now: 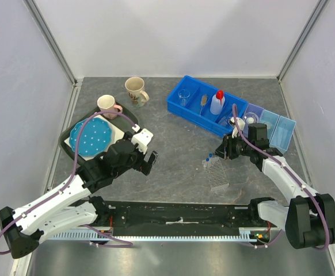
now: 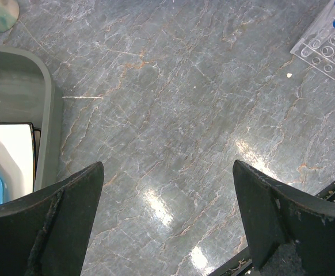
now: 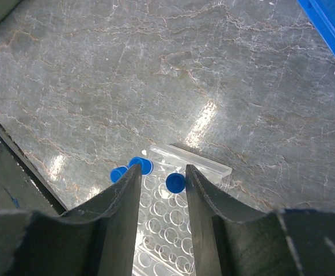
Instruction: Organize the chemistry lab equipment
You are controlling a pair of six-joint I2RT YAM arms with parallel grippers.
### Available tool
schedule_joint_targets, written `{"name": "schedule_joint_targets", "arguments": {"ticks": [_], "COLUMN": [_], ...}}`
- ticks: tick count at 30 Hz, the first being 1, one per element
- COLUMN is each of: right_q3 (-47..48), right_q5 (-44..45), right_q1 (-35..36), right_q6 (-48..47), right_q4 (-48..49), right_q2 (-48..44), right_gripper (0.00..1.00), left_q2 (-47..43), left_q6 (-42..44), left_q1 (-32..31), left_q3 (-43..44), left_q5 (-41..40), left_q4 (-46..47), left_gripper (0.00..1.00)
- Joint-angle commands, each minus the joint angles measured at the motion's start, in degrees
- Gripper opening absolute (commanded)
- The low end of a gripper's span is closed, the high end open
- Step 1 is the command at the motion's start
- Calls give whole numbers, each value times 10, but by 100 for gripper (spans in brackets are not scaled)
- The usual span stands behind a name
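A clear tube rack lies on the table right of centre, with blue-capped tubes standing at its far end. My right gripper hovers over that end, open. One tube stands in the rack between the jaws, next to the right finger and clear of the left one. Two more caps show left of the left finger. My left gripper is wide open over bare table. The white squeeze bottle, a beaker and the thin brush sit in the blue bin.
Small light-blue bins adjoin the blue bin on its right. A beige mug and a pink mug stand at the back left. The blue dotted plate rests in a dark tray beside my left arm.
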Motion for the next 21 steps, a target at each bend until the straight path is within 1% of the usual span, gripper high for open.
{"name": "schedule_joint_targets", "arguments": {"ticks": [1, 15, 17, 18, 19, 20, 21], "right_q3": [4, 10, 31, 43, 78, 97, 118], "right_q5": [-19, -66, -65, -58, -47, -11, 2], "right_q1": [2, 3, 1, -1, -1, -1, -7], "right_q6": [-12, -21, -51, -72, -91, -131, -147], "right_q4": [12, 5, -7, -32, -53, -77, -124], "right_q2": [-22, -34, -40, -41, -40, -37, -34], "right_gripper": [45, 46, 48, 53, 56, 58, 65], "left_q2": [-1, -3, -5, -11, -17, -22, -30], "left_q6": [17, 16, 15, 14, 13, 12, 6], "left_q1": [2, 2, 2, 3, 2, 3, 5], "left_q3": [1, 1, 1, 1, 1, 1, 0], "left_q5": [-7, -7, -6, -3, 0, 1, 7], "left_q4": [8, 8, 7, 9, 10, 10, 13], "left_gripper": [99, 99, 99, 99, 99, 99, 100]}}
